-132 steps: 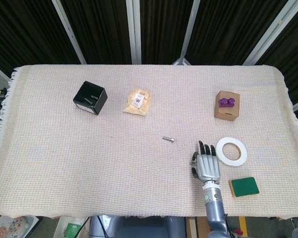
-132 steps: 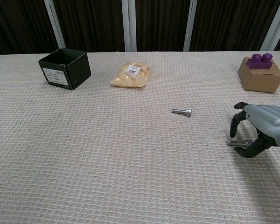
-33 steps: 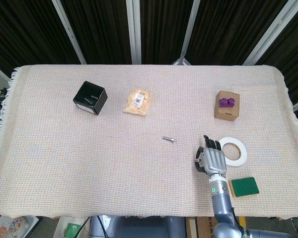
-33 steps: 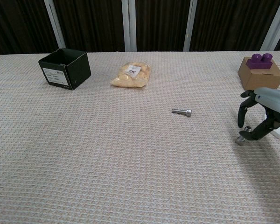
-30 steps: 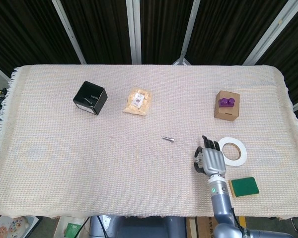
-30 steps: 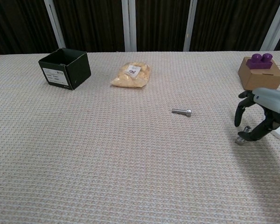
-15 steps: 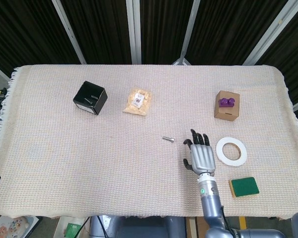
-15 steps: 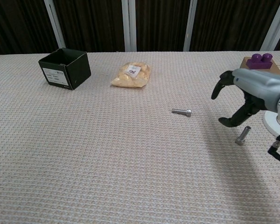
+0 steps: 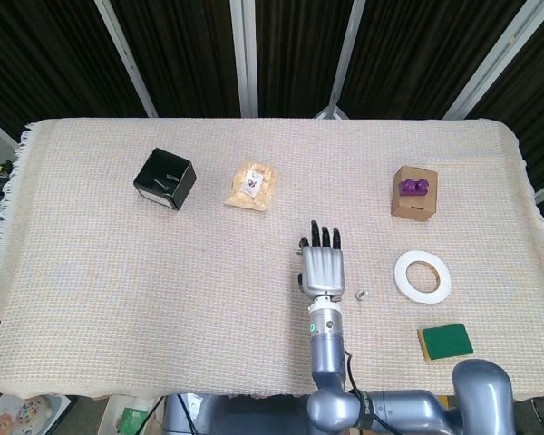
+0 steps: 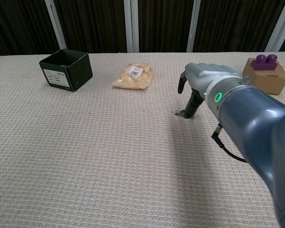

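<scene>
The robot hand (image 10: 192,90) covers a bolt (image 10: 179,113) lying flat, pointing left-right.

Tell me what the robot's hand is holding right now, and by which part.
Nothing: the right hand reaches down towards a bolt, its grip open.

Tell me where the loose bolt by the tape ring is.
In the head view the bolt lies on the cloth right of centre, between the right hand and the white tape ring, touching neither.
</scene>
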You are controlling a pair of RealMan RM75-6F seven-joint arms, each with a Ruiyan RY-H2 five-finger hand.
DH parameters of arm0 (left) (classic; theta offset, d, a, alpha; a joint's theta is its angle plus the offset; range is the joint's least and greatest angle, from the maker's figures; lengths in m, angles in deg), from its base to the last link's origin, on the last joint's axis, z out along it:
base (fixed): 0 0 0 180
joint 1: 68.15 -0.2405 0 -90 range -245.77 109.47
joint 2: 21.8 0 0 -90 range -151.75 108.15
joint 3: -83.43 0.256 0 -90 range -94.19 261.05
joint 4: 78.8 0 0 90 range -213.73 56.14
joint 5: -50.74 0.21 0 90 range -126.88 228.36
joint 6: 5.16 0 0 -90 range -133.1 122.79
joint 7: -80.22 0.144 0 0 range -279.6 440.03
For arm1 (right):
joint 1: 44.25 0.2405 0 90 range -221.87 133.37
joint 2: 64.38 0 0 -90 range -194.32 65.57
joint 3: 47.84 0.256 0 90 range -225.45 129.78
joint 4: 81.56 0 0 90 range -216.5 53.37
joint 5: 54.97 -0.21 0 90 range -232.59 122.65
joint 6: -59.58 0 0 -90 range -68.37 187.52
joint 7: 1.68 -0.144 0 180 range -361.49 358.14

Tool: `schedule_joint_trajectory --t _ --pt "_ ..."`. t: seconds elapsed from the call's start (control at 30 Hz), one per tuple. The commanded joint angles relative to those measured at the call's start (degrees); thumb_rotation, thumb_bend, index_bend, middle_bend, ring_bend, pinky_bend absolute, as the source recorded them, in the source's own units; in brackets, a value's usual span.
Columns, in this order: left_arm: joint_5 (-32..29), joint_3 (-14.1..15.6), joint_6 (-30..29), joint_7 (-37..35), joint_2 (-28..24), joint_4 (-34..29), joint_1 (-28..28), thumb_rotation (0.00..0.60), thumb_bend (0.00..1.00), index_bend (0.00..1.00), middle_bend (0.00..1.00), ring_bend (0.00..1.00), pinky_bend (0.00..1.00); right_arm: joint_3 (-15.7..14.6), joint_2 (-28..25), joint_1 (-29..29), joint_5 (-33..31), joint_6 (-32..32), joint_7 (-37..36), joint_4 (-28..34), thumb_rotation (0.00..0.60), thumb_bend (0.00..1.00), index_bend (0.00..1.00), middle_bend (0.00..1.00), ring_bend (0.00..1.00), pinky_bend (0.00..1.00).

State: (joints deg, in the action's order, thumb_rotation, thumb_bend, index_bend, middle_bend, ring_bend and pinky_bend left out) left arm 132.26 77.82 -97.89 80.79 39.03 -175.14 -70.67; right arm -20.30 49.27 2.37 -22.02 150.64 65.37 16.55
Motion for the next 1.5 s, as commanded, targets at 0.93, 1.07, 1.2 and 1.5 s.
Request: schedule_joint_trajectory --t 0.93,1.07,1.2,1.5 --pt "-1.47 -0.53 0.98 1.38 0.34 -0.40 0.73 0.600 0.12 0.10 0.08 0.01 0.14 3.67 6.26 4.82 -1.19 -8.87 -10.84 -20.72 0.600 0.32 0.46 0.01 0.07 0.01" --pt "-1.55 -0.55 0.97 1.24 0.30 -0.38 0.72 0.600 0.12 0.10 0.08 0.01 0.14 3.98 6.73 5.31 -1.19 -9.53 -11.37 -22.33 0.600 0.32 0.47 0.01 0.07 0.01" --pt "-1.67 -0.60 0.87 1.00 0.22 -0.35 0.64 0.600 0.12 0.10 0.08 0.01 0.14 4.13 6.76 5.44 -1.34 -10.11 -11.63 -23.37 0.600 0.32 0.47 0.01 0.07 0.01" --pt "-1.60 -0.55 0.74 0.71 0.11 -0.33 0.55 0.600 0.12 0.10 0.08 0.01 0.14 3.64 7.12 4.86 -2.17 -11.83 -12.89 -25.55 0.600 0.32 0.47 0.01 0.07 0.01"
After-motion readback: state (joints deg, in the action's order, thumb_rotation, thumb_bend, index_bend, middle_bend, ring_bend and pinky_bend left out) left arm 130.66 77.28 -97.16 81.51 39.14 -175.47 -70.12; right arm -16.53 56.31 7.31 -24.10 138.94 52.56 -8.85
